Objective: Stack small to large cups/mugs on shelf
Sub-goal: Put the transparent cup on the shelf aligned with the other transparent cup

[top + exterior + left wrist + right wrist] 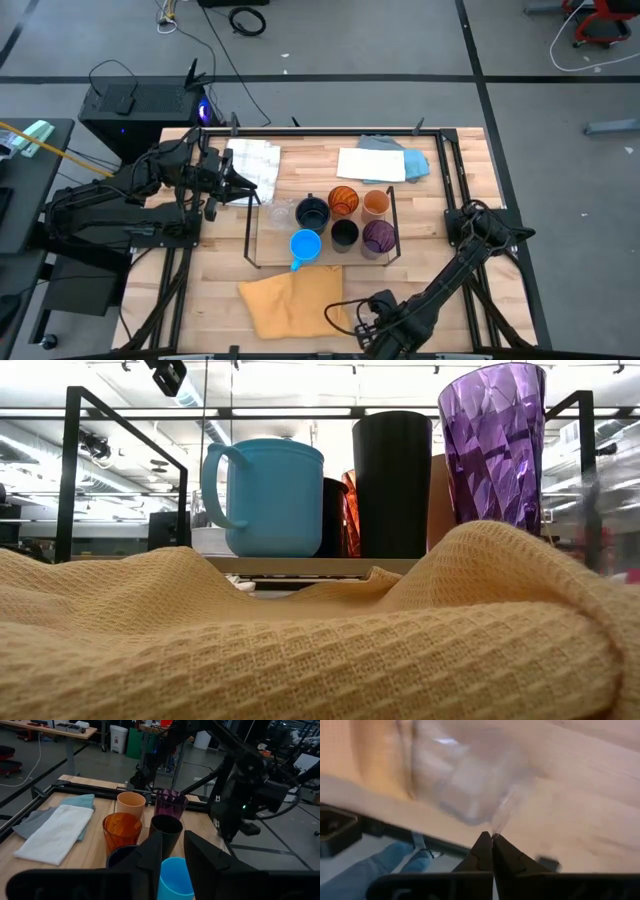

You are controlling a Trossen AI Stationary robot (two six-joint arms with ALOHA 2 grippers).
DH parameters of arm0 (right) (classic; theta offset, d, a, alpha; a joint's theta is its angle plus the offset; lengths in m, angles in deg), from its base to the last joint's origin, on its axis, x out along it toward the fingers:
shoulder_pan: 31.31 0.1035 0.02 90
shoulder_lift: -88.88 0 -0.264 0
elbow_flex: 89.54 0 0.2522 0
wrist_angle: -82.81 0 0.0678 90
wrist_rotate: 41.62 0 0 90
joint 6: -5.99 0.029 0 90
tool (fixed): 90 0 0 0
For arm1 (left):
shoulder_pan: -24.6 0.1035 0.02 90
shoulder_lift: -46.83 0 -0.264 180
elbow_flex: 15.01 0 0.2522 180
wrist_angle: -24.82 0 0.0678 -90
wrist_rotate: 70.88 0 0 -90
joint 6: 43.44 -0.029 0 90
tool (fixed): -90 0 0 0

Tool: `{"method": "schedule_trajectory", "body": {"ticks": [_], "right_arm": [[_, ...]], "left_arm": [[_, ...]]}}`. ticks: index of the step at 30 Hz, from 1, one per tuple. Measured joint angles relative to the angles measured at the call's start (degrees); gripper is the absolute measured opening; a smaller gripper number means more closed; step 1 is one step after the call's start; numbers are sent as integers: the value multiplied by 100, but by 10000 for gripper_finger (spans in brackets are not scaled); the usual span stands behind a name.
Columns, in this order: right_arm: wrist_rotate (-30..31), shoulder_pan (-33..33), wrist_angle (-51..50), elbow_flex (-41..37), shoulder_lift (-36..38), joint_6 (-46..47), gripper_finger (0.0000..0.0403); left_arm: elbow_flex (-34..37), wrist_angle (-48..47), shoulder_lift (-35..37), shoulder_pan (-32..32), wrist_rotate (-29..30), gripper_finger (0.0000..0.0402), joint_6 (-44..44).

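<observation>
The shelf (262, 245) stands mid-table and carries a navy mug (312, 213), a see-through orange cup (343, 200), a pale orange cup (376, 203), a black cup (344, 233), a purple cup (378, 237), a blue handled mug (305, 245) and a clear glass (279, 212). My left gripper (245, 187) hovers open just left of the shelf. Its wrist view looks past the fingers (172, 852) at the blue mug (176, 877) and black cup (166, 827). My right gripper (368, 312) is at the table's near edge, shut on another clear glass (465, 780). My right gripper (492, 837) pinches the clear glass by the thin wall at its rim (501, 820), between the two fingertips. The glass reaches away from the fingers, tilted above the wooden tabletop. I cannot tell whether it touches the wood.
A yellow waffle cloth (295, 300) lies bunched between the shelf and the near edge and fills the low view's foreground (300, 650). A white cloth (252, 160) and a white-and-blue pile (380, 162) lie toward the far edge. Black frame rails (455, 170) border the table.
</observation>
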Motion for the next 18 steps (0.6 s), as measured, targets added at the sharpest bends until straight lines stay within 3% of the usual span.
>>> {"method": "schedule_trajectory", "body": {"ticks": [9,18], "right_arm": [[387,382,-1845,1519,0,285,0],[3102,217,-1949,2692,9,83,0]], "left_arm": [[0,0,0,0,3,83,-118],[0,7,0,0,3,91,-127]]}}
